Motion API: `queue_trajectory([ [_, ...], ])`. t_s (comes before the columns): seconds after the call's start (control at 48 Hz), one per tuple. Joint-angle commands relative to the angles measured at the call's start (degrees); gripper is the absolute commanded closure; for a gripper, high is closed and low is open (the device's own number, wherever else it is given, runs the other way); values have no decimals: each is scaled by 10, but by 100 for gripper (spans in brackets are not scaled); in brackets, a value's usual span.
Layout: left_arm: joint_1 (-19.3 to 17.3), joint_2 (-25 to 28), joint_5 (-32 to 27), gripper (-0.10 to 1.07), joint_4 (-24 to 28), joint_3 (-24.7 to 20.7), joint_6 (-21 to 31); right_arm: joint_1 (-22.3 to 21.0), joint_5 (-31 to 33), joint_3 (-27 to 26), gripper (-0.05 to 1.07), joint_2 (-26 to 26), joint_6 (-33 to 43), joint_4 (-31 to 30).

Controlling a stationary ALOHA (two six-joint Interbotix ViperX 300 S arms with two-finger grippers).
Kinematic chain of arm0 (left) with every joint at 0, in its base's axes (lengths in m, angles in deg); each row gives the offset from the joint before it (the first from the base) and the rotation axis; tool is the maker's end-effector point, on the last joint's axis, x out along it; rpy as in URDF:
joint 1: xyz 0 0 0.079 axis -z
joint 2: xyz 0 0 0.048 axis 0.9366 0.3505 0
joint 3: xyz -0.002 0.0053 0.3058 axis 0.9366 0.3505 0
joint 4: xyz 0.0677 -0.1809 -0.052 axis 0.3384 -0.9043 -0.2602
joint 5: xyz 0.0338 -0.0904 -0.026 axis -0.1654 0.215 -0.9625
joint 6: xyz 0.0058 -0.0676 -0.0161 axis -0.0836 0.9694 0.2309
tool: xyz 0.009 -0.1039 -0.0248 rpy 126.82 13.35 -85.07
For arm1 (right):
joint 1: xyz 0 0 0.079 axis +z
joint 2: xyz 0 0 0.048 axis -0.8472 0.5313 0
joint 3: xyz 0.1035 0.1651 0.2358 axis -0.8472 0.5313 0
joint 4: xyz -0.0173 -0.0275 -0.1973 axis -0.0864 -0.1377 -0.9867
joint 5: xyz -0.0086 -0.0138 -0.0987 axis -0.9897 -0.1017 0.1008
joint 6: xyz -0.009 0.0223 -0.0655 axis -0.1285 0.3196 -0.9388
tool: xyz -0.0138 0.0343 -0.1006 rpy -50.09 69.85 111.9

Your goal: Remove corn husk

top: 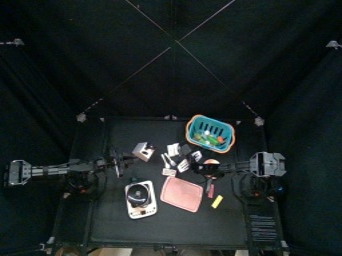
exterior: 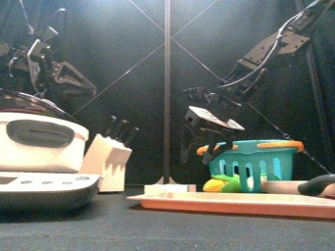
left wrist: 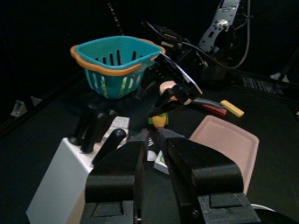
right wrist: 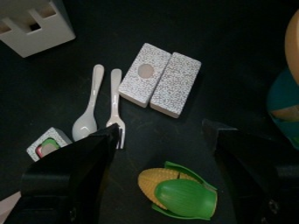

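While I look level across the counter (exterior: 157, 211) from its front edge, the nearest things are the white cooker with a pot on it at nine o'clock and the pink cutting board (exterior: 236, 202) at four o'clock. Just behind the board lies the corn husk (exterior: 222, 183), green leaves round a yellow cob, a short way in front of the teal basket (exterior: 256, 162).

From my right wrist camera the husk (right wrist: 177, 191) sits at six o'clock, right between the two jaws of the right claw (right wrist: 163, 179), which stand spread as wide as they go and grip nothing. Beyond it I see a white spoon (right wrist: 86, 109) and a white fork (right wrist: 114, 105) lying side by side, then two speckled grey blocks (right wrist: 162, 80) touching each other, and a white knife block (right wrist: 38, 26) at eleven o'clock.

The left claw (left wrist: 152, 144) hangs above the knife block (left wrist: 82, 171), jaws parted, empty. Farther on its view shows the basket (left wrist: 114, 66) at eleven o'clock.
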Motion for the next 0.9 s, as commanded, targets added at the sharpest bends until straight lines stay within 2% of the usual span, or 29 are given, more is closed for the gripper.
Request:
queue_trajectory([
  [0.0,-1,1,5,35,0,-6,0,4,-2,2,-1,-37,0,-4],
  [0.312,-1,0,4,35,0,-6,0,51,-12,76,-1,-105,-1,-7],
  [0.521,-1,1,4,35,0,-5,0,52,-22,129,-1,-121,-13,-38],
  [0.75,-2,1,4,35,0,-3,0,44,-61,148,-1,-147,-141,-48],
  [0.875,-3,1,4,35,0,-3,0,20,-90,142,-1,-147,-234,-17],
])
